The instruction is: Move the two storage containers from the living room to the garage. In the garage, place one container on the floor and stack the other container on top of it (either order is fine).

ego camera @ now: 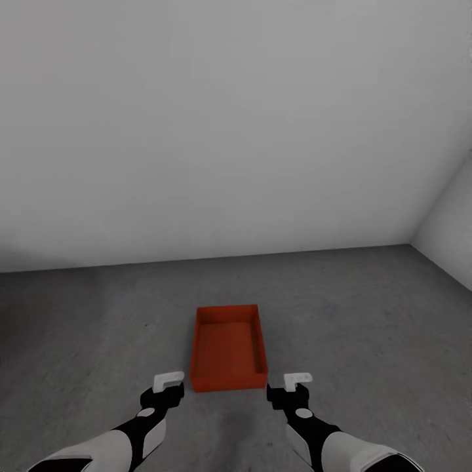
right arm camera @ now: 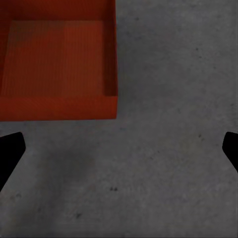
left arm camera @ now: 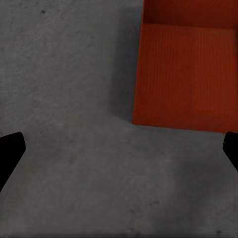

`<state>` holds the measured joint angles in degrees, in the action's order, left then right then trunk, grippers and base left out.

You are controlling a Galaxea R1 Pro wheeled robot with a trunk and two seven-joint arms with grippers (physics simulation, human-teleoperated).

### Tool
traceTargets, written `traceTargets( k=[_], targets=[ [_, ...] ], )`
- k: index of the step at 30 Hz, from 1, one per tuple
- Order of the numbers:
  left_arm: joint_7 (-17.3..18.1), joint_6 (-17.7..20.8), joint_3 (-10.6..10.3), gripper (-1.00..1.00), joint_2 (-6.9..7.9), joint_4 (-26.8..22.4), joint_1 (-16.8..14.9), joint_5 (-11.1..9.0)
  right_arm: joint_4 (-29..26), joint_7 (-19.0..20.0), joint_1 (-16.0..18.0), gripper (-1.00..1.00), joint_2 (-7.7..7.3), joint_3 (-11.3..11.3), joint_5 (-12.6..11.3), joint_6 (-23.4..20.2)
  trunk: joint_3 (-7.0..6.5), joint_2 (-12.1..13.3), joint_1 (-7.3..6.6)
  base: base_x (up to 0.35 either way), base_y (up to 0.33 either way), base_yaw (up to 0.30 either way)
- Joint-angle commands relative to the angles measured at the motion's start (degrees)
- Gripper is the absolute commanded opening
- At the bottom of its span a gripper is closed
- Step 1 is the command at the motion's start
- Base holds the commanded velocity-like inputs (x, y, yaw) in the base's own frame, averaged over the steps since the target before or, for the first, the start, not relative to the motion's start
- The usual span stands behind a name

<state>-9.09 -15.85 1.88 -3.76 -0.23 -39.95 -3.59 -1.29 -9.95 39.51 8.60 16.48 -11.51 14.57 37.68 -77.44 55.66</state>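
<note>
Facing you at the moment of inspection was a plain pale grey wall [ego camera: 223,124], which met a second wall [ego camera: 452,229] at a corner on the right of the head view. Below them lay the floor [ego camera: 367,308], dark grey, rough and concrete-like, with faint darker mottling close to your arms. One storage container [ego camera: 228,349] sat flat on that floor, upright and open-topped, its orange-red walls smooth and its interior holding nothing. It stood well short of the far wall, roughly centred ahead of you, with its long sides running away from the robot and its near short wall facing you. Your left arm [ego camera: 124,439] and right arm [ego camera: 334,442] reached forward on either side of it. The left gripper [ego camera: 167,383] hung just beside the container's near left corner, and the right gripper [ego camera: 295,383] just beside its near right corner; neither touched the container, and grey floor showed between each of them and its walls. In the left wrist view the container [left arm camera: 186,74] lay ahead and to one side, and the dark fingertips [left arm camera: 10,151] stood spread wide at opposite edges with bare floor between them. The right wrist view recorded the same: container [right arm camera: 57,64] ahead, fingertips [right arm camera: 10,148] spread wide apart, gripping nothing.
</note>
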Motion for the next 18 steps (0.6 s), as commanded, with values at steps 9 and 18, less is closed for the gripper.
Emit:
traceTargets(
  k=[9,18],
  targets=[
    [0.03,-0.25,0.14,1.00,-0.02,0.06,-0.04,-0.38,0.06,-0.16,0.04,1.00,0.02,0.49,-0.53,0.19,0.05,-0.03,-0.01,-0.008,0.000,0.000],
    [0.03,-0.38,0.14,1.00,-0.02,0.06,-0.04,-0.37,0.06,-0.16,0.04,1.00,0.04,0.49,-0.53,0.19,-1.21,2.78,-1.55,0.000,0.000,0.000]
  ],
)
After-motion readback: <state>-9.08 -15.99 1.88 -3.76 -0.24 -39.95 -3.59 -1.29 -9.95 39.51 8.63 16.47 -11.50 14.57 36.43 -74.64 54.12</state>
